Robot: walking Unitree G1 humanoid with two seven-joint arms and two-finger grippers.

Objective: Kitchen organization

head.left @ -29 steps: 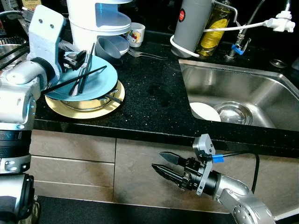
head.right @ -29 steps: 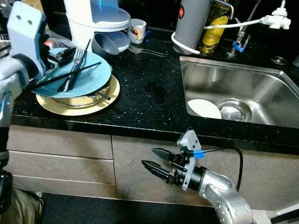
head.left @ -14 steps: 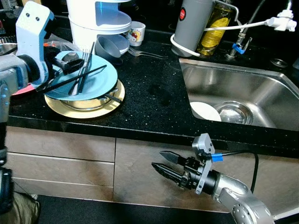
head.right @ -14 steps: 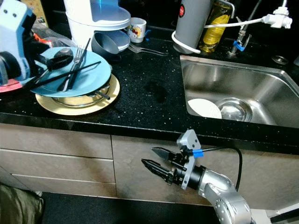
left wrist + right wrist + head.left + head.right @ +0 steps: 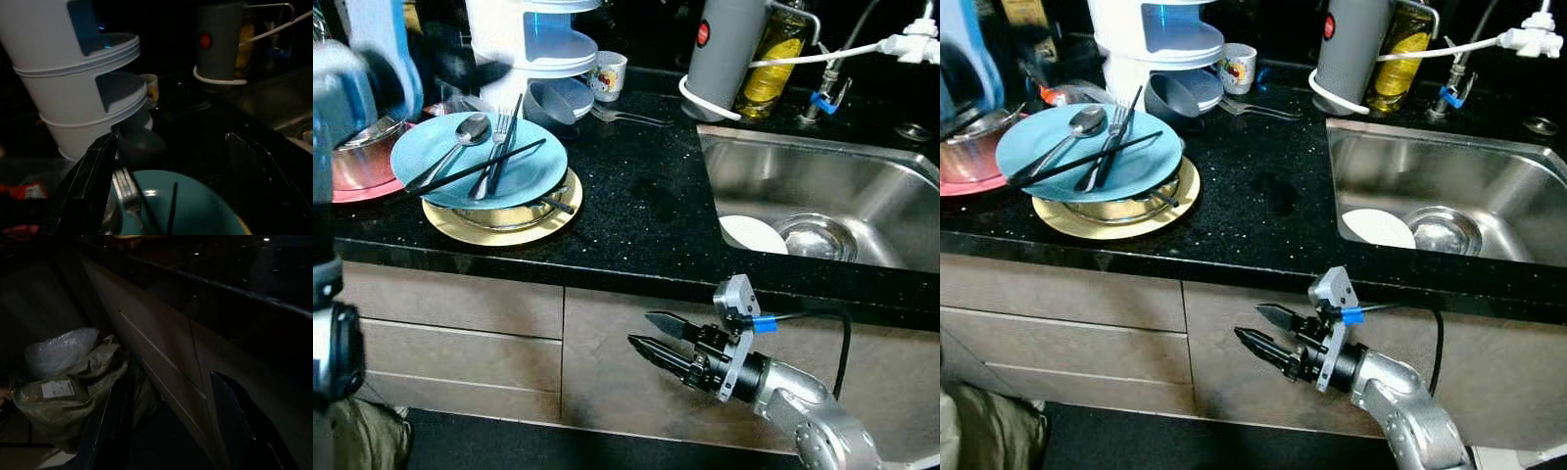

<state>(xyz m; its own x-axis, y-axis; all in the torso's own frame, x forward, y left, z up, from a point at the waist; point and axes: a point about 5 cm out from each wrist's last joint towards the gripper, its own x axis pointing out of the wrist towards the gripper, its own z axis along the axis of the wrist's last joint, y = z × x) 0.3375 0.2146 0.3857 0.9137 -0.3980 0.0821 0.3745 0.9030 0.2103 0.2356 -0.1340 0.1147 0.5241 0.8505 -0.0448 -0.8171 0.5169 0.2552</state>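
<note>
Black speckled tabletop [image 5: 636, 211], glossy, running to a steel sink [image 5: 822, 186] on the right. Near the left front edge, a stack: light blue plate [image 5: 480, 162] on top, round and shallow, resting on a metal bowl [image 5: 504, 213], itself on a gold plate [image 5: 499, 227]. Across the blue plate, a spoon [image 5: 460, 137], a fork [image 5: 494, 152] and dark chopsticks [image 5: 475, 168], crossed over one another. Just left of the stack, a red plate [image 5: 357, 188] carrying another steel bowl [image 5: 362, 162]. Behind, a white tiered holder [image 5: 524, 49] with a grey bowl [image 5: 548, 103] at its base and a small printed cup [image 5: 609, 75] beside it; a second fork [image 5: 626, 117] lying flat further right. Grey cylinder [image 5: 724, 49] and oil bottle [image 5: 773, 54] standing at the back by the faucet. White dish [image 5: 752, 233] lying in the sink.

Left end effector [image 5: 171, 181] raised above the blue plate, fingers [image 5: 90, 181] spread wide, gripping nothing. Right end effector [image 5: 651, 338] low, in front of the cabinet doors [image 5: 460, 313] beneath the tabletop, fingers parted and empty. Bagged bundles [image 5: 63, 377] on the floor, seen dimly from the right wrist.
</note>
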